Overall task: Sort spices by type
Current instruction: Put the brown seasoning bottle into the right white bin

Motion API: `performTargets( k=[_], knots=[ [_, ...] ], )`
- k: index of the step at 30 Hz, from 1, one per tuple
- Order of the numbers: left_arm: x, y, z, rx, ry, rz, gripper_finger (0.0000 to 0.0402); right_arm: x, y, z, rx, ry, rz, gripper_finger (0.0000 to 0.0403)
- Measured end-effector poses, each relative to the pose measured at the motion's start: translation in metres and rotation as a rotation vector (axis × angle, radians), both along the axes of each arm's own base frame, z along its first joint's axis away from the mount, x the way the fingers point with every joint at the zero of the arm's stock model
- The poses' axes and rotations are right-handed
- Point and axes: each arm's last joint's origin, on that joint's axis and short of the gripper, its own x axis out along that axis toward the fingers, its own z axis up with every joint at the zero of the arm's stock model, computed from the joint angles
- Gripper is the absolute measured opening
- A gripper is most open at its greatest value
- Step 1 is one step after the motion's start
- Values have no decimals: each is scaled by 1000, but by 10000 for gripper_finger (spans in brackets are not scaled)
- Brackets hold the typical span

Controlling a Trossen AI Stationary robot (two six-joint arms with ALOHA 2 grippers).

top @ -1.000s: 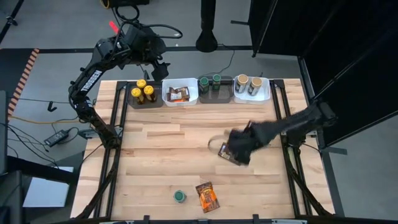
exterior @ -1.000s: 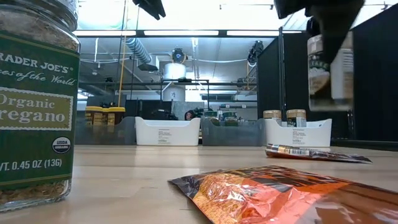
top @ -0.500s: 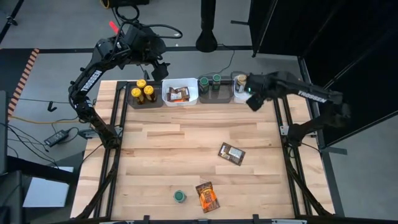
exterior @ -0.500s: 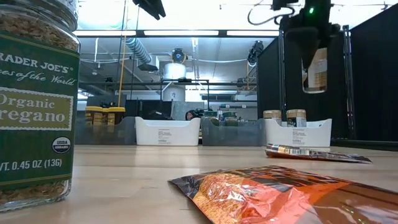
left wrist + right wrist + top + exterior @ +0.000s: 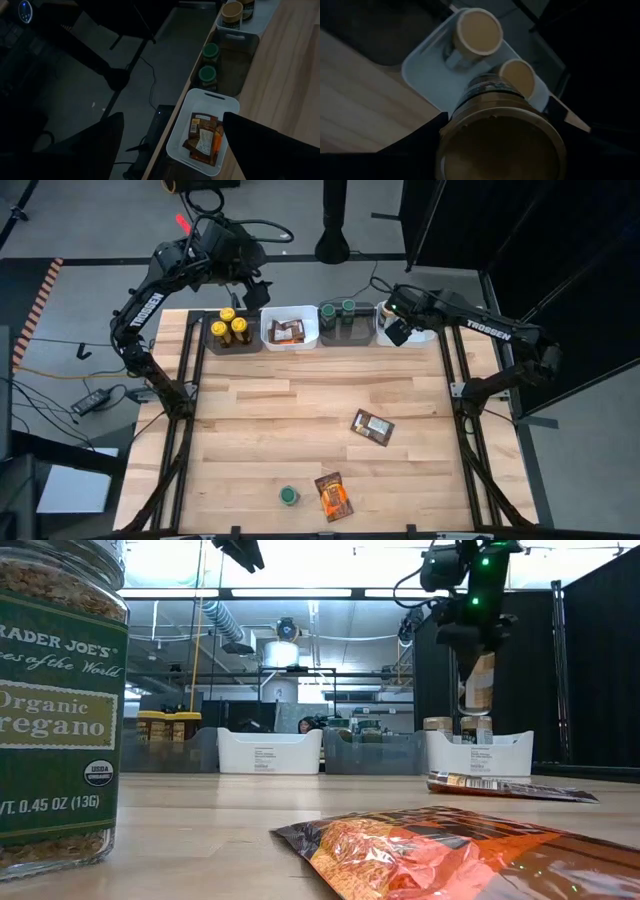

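Right gripper (image 5: 478, 645) hangs over the far-right white bin (image 5: 420, 332), fingers clamped around a tan-lidded jar (image 5: 502, 135) held above the two tan-lidded jars (image 5: 479, 31) already standing in that bin. Left gripper (image 5: 250, 288) waits raised behind the table's far edge near the bin of yellow-lidded jars (image 5: 230, 328), fingers spread wide with nothing between them. On the tabletop: a brown packet (image 5: 372, 426) mid-table, an orange packet (image 5: 333, 495) and a green-lidded oregano jar (image 5: 289, 496) near the front edge (other bins hold packets and green-lidded jars).

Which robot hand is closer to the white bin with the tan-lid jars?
The right hand, holding a tan-lid jar, hangs right over that white bin. The left hand is far away, open, behind the bin of packets.
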Motion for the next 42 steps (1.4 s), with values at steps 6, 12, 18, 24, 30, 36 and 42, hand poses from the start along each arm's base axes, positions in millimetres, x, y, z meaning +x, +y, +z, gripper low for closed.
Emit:
performTargets(
  k=[6, 12, 18, 24, 30, 36, 42],
  knots=[
    [0, 0, 0, 0, 0, 0, 346, -6, 6, -12, 25, -74, -10, 282],
    [0, 0, 0, 2, -3, 0, 346, -9, 7, -33, 47, -20, -17, 282],
    [1, 0, 1, 8, -13, -1, 346, -7, 0, -40, -55, -21, -24, 282],
    [1, 0, 1, 8, -13, -1, 346, -12, -10, -41, -71, -38, -66, 282],
    [1, 0, 1, 6, -11, -1, 346, -12, -7, -42, -6, -53, -18, 282],
    [1, 0, 1, 6, -11, -1, 346, -16, -4, -44, 1, -9, -63, 282],
    [1, 0, 1, 5, -9, -1, 346, -22, -2, -44, 24, 26, -92, 282]
  ],
)
